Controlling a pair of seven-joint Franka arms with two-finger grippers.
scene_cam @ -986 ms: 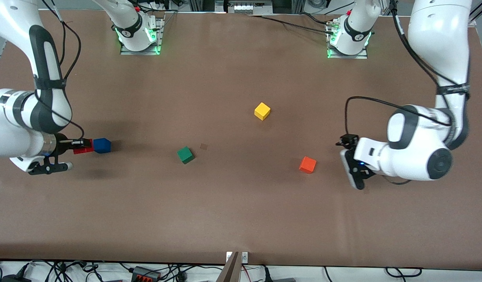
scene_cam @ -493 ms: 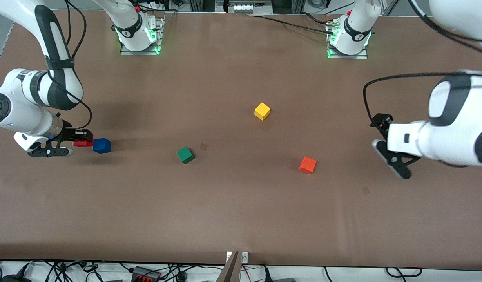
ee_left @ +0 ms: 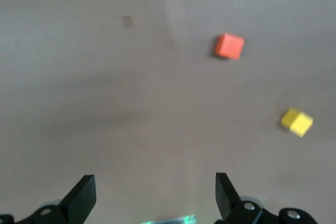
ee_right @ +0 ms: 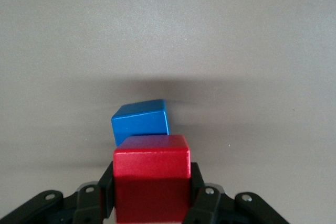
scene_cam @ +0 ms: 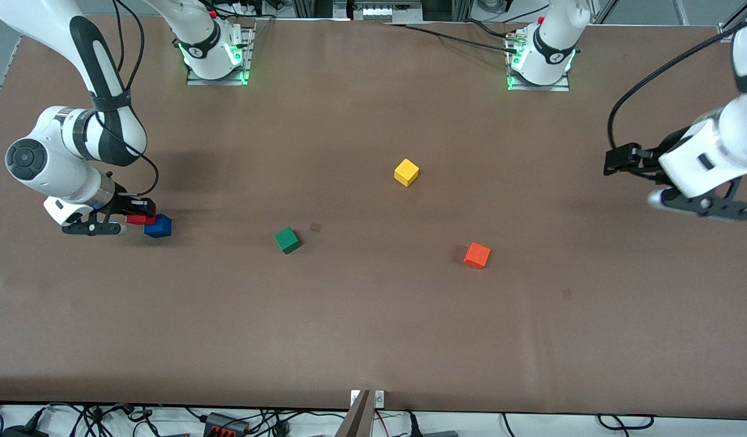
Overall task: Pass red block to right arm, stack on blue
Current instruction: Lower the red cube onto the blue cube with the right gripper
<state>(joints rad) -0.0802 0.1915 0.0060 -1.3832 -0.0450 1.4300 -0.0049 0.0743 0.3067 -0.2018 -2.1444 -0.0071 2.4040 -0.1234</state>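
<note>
The red block [scene_cam: 140, 219] is clamped between the fingers of my right gripper [scene_cam: 139, 217], toward the right arm's end of the table. It hangs close beside the blue cube [scene_cam: 158, 226], which sits on the table; I cannot tell whether they touch. In the right wrist view the red block [ee_right: 152, 177] fills the right gripper [ee_right: 152, 182], with the blue cube [ee_right: 140, 122] just past it. My left gripper [scene_cam: 656, 185] is open and empty, up in the air over the left arm's end of the table. The left wrist view shows it [ee_left: 156, 187] spread wide.
A green cube [scene_cam: 287, 240], a yellow cube [scene_cam: 406, 172] and an orange cube [scene_cam: 477, 255] lie apart on the brown table [scene_cam: 373, 334]. The orange cube [ee_left: 229, 46] and yellow cube [ee_left: 296, 121] also show in the left wrist view.
My right gripper has carried the red block closer to the blue cube. My left arm has drawn back and up toward its own end of the table, away from the orange cube.
</note>
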